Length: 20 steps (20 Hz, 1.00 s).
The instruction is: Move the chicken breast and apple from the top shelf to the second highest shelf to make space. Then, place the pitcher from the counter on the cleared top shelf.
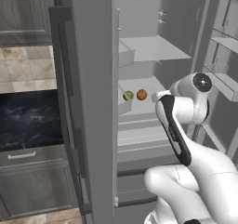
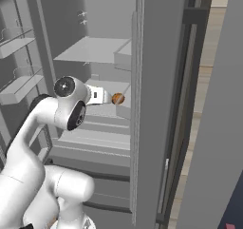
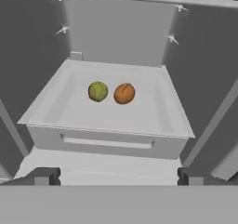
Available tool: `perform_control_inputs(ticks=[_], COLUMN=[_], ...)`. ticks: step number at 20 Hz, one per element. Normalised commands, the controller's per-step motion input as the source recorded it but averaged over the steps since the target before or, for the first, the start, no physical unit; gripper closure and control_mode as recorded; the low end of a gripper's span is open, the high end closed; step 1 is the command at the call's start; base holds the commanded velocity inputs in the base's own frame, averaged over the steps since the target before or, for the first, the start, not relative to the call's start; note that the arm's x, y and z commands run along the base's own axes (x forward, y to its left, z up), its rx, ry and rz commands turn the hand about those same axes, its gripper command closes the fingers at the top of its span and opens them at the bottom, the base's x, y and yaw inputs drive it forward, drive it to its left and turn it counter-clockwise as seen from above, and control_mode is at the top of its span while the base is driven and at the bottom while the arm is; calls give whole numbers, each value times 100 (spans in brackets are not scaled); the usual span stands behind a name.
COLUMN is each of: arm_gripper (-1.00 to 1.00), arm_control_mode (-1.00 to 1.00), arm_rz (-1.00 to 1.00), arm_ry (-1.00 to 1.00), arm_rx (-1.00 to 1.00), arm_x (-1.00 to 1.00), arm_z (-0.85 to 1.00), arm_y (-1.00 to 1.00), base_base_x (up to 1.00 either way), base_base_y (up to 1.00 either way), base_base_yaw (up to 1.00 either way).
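The spread, empty pincer (image 3: pixel 116 179) faces the apple (image 3: pixel 98 91) and chicken breast (image 3: pixel 124 93) lying side by side straight ahead.

The gripper is hiding the apple in the right base view, while the chicken breast (image 2: pixel 117 98) is peeking out beside it.

Flat, even rendered light with no visible source fills the open fridge, leaving its grey walls dull and only softly shaded toward the corners. The apple (image 3: pixel 98 91) and chicken breast (image 3: pixel 124 93) cast almost no shadow on their shelf. A faint sheen marks the white arm (image 1: pixel 195 172), and pale veins gleam on the black counter (image 1: pixel 28 118). All views are coarse and slightly soft, without edge distortion.
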Motion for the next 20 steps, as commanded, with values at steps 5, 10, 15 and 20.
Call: perform_control_inputs(ticks=[5,10,15,20], arm_gripper=[-100,-100,-100,-100], arm_control_mode=[-100,-100,-100,-100], arm_rz=[-5,0,0,0], arm_ry=[6,0,0,0], arm_rx=[0,0,0,0], arm_x=[-85,-90,-68,-26], arm_z=[21,-3,0,34], arm_y=[0,5,20,11], base_base_x=[0,0,0,0], base_base_y=[0,0,0,0], base_base_yaw=[0,0,0,0])
